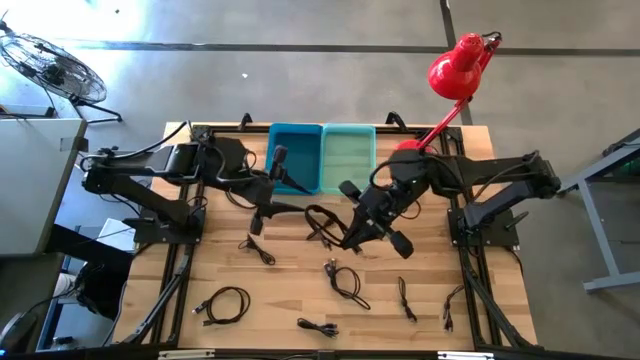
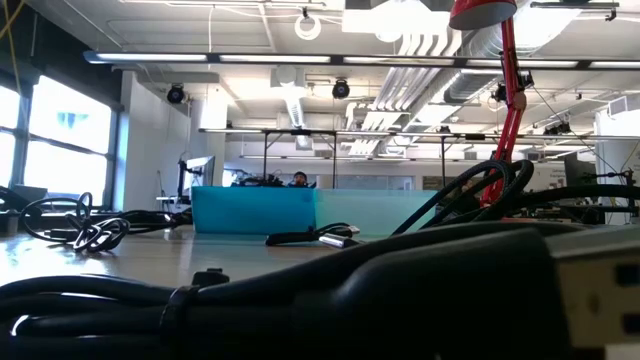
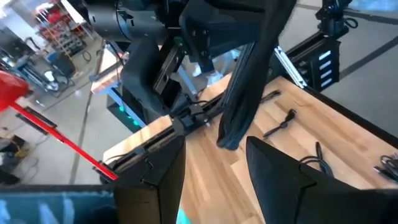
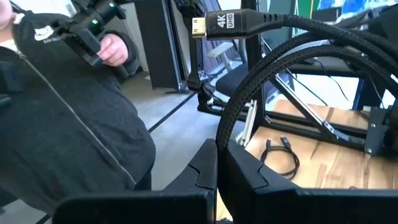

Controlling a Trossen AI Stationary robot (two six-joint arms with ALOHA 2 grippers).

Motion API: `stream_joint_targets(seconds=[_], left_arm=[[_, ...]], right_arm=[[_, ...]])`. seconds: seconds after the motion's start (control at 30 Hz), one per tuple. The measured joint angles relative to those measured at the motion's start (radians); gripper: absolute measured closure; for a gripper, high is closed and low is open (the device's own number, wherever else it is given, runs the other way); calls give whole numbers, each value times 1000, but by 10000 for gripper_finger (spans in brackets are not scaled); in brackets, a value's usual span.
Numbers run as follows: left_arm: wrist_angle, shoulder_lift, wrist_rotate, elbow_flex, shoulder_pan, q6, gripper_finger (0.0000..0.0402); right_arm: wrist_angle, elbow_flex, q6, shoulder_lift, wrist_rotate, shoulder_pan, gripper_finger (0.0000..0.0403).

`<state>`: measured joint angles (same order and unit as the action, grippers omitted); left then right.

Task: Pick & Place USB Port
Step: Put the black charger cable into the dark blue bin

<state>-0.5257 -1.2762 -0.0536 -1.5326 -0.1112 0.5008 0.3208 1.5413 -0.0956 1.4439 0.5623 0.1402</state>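
Here, your right gripper pinches a braided black cable above the table; your left gripper, fingers spread, hovers in front of the blue bin.

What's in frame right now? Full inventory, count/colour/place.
Bins: 2, blue and green, side by side at the table's far edge.
Held cable: 1, black braided, plug marked 4K, looped up from the right gripper.
Loose cables: several, black, scattered on the wooden table, e.g. a coil near the front left.
Lamp: 1, red, far right corner.
Fan: 1, on the floor at left.
Person: 1, grey jacket, beside the table.
Left gripper: part open, in front of the blue bin.
Right gripper: shut on the cable, mid-table.
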Motion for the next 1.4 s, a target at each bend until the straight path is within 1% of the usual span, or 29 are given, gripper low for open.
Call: stream_joint_targets(seconds=[0.13,0.37,0.57,0.73,0.83,0.93,1.0,1.13,1.17,1.23,1.3,1.33,1.4], left_arm=[[6,-2,-40,-1,0,-9,237],[19,-19,-73,-2,0,-9,237],[61,-45,-72,0,0,-8,237],[71,-59,-18,0,0,14,237],[74,-58,-8,0,0,34,240],[75,-57,2,0,0,51,260],[73,-58,16,0,0,61,288],[57,-58,15,0,0,99,376],[49,-58,14,0,0,102,381],[44,-58,22,0,0,104,378],[36,-57,34,0,0,105,380],[29,-57,37,0,0,105,382],[16,-56,48,0,1,104,382]], right_arm=[[-1,0,0,4,2,-9,399],[-3,0,0,4,6,-28,400],[-3,0,0,4,11,-47,400],[3,0,10,4,14,-49,398],[14,-1,12,4,14,-49,397],[37,-1,31,4,14,-49,400],[49,-2,33,4,9,-49,399],[54,-2,30,4,-4,-49,396],[57,-2,32,4,-5,-49,396],[57,-2,34,4,-13,-49,397],[59,-2,34,4,-46,-49,393],[60,-2,33,4,-73,-48,388],[68,-2,9,1,-168,-46,371]])
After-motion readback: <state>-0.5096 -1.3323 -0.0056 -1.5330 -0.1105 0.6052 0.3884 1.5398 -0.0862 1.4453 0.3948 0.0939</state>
